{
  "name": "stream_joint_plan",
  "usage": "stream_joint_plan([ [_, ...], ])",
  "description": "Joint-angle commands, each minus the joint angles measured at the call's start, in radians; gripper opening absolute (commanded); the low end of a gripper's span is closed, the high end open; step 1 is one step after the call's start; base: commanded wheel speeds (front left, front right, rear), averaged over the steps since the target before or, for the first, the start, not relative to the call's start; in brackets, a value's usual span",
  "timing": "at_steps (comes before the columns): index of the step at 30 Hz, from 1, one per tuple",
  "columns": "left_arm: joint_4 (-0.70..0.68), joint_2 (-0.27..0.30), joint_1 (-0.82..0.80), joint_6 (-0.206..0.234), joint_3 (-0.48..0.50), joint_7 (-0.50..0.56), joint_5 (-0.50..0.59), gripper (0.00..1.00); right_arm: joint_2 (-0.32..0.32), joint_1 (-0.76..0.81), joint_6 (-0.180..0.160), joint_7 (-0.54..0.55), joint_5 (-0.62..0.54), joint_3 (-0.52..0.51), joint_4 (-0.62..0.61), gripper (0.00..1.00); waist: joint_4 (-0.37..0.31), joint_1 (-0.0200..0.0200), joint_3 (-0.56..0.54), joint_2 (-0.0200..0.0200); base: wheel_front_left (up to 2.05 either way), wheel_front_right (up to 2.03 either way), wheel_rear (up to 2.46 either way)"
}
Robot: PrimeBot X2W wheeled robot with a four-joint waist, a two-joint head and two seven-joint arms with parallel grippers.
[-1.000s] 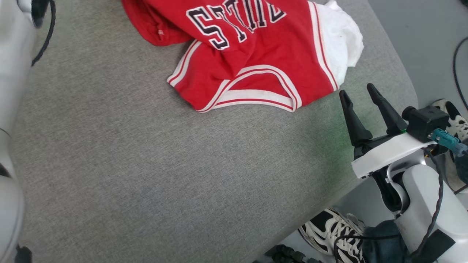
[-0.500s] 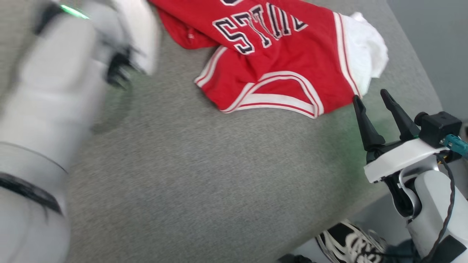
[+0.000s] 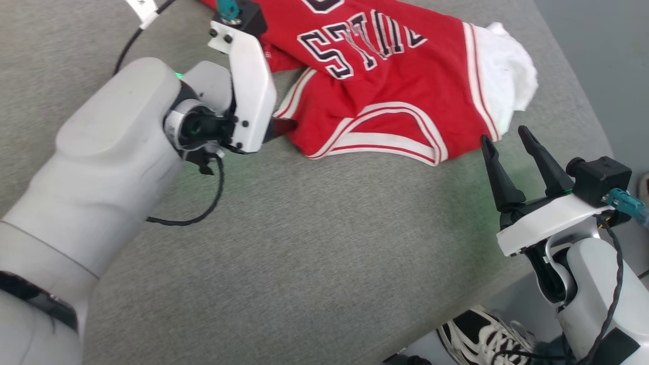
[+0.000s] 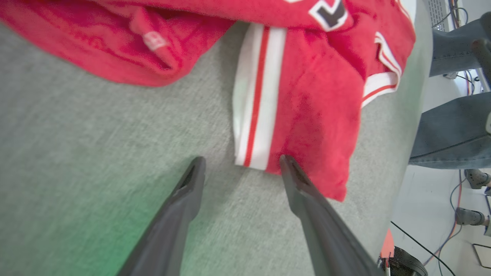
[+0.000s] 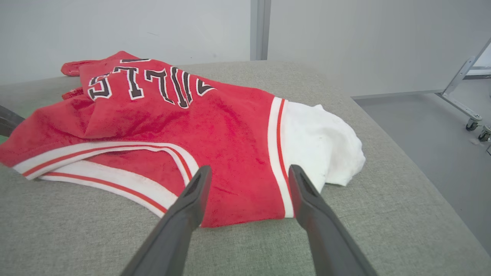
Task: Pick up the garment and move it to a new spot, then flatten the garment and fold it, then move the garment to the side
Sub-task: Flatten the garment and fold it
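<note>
The table (image 3: 314, 263) is a big padded thing covered in grey woven fabric, with a rounded corner on its right side. Lying on it is the garment (image 3: 385, 81), a red jersey that's all crumpled and folded over itself, not flat at all. It sits toward the right edge, fully on the top. Its white sleeve is bunched up closest to that edge. A curved opening with white-and-red striped trim faces the near edge, and black letters outlined in white run across the upper fold.

Garment (image 3: 441, 86) red w/ white-striped trim, white sleeve, black letters; surface (image 3: 329, 253) grey.
</note>
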Motion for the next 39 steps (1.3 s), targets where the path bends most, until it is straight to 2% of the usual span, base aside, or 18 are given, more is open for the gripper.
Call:
stream_joint_plan([
  [1, 0.011, -0.007, 0.023, 0.008, 0.003, 0.008, -0.008, 1.0, 0.005, 0.004, -0.001, -0.002, 0.005, -0.001, 0.001, 1.0, -0.015, 0.0, 0.006, -0.0001, 0.0, 0.0, 0.0],
  [6, 0.054, -0.037, 0.04, 0.02, 0.012, 0.026, -0.045, 1.0, 0.019, 0.011, -0.001, -0.002, 0.007, -0.005, 0.005, 1.0, -0.039, 0.0, 0.008, -0.0001, 0.0, 0.0, 0.0],
  [8, 0.072, -0.039, 0.044, 0.018, -0.01, 0.029, -0.023, 1.0, 0.025, 0.012, -0.001, -0.002, 0.004, -0.005, 0.006, 1.0, -0.043, 0.0, 0.008, -0.0001, 0.0, 0.0, 0.0],
  [9, 0.079, -0.042, 0.048, 0.016, -0.018, 0.023, -0.017, 0.73, 0.028, 0.013, -0.001, -0.002, 0.004, -0.005, 0.006, 1.0, -0.043, 0.0, 0.009, -0.0001, 0.0, 0.0, 0.0],
  [11, 0.094, -0.053, 0.06, 0.012, -0.008, 0.005, -0.03, 0.09, 0.029, 0.014, -0.001, -0.002, 0.004, -0.009, 0.005, 1.0, -0.04, 0.0, 0.007, -0.0001, 0.0, 0.0, 0.0],
  [12, 0.094, -0.053, 0.06, 0.012, -0.008, 0.005, -0.03, 0.09, 0.029, 0.014, -0.001, -0.002, 0.004, -0.009, 0.005, 1.0, -0.04, 0.0, 0.007, -0.0001, 0.0, 0.0, 0.0],
  [13, 0.101, -0.058, 0.057, 0.012, -0.002, -0.009, -0.03, 0.0, 0.028, 0.016, -0.001, -0.002, 0.002, -0.013, 0.004, 1.0, -0.035, 0.0, 0.006, -0.0001, 0.0, 0.0, 0.0],
  [18, 0.119, -0.062, 0.03, 0.006, 0.035, -0.084, -0.04, 0.0, 0.015, 0.022, -0.001, -0.002, -0.009, -0.032, -0.003, 1.0, 0.015, 0.0, -0.02, -0.0001, 0.0, 0.0, 0.0],
  [23, 0.077, -0.023, 0.019, -0.005, 0.059, -0.124, -0.057, 0.0, -0.009, 0.038, -0.001, -0.002, -0.022, -0.044, -0.012, 1.0, 0.097, 0.0, -0.065, -0.0001, 0.0, 0.0, 0.0],
  [25, 0.052, 0.009, 0.014, -0.007, 0.067, -0.15, -0.046, 0.0, -0.02, 0.045, -0.001, -0.002, -0.026, -0.047, -0.015, 1.0, 0.131, 0.0, -0.084, -0.0001, 0.0, 0.0, 0.0],
  [28, 0.005, 0.091, 0.004, -0.008, 0.052, -0.183, 0.001, 0.0, -0.034, 0.049, -0.001, -0.002, -0.033, -0.046, -0.02, 1.0, 0.175, 0.0, -0.108, -0.0001, 0.0, 0.0, 0.0],
  [31, -0.046, 0.178, -0.021, 0.012, 0.028, -0.222, 0.09, 0.0, -0.046, 0.057, -0.001, 0.002, -0.038, -0.044, -0.025, 1.0, 0.207, 0.0, -0.124, -0.0001, 0.0, 0.0, 0.0],
  [32, -0.092, 0.214, -0.041, 0.029, 0.003, -0.253, 0.163, 0.0, -0.051, 0.057, -0.001, 0.006, -0.041, -0.043, -0.034, 1.0, 0.22, 0.0, -0.128, -0.0001, 0.0, 0.0, 0.0],
  [35, -0.178, 0.198, -0.014, 0.044, -0.015, -0.269, 0.179, 0.0, -0.048, 0.059, -0.001, 0.014, -0.044, -0.043, -0.045, 1.0, 0.231, 0.0, -0.13, -0.0001, 0.0, 0.0, 0.0],
  [39, -0.313, 0.136, 0.045, 0.054, -0.066, -0.249, 0.18, 0.0, -0.043, 0.059, -0.001, 0.024, -0.046, -0.036, -0.062, 1.0, 0.23, 0.0, -0.114, -0.0001, 0.0, 0.0, 0.0],
])
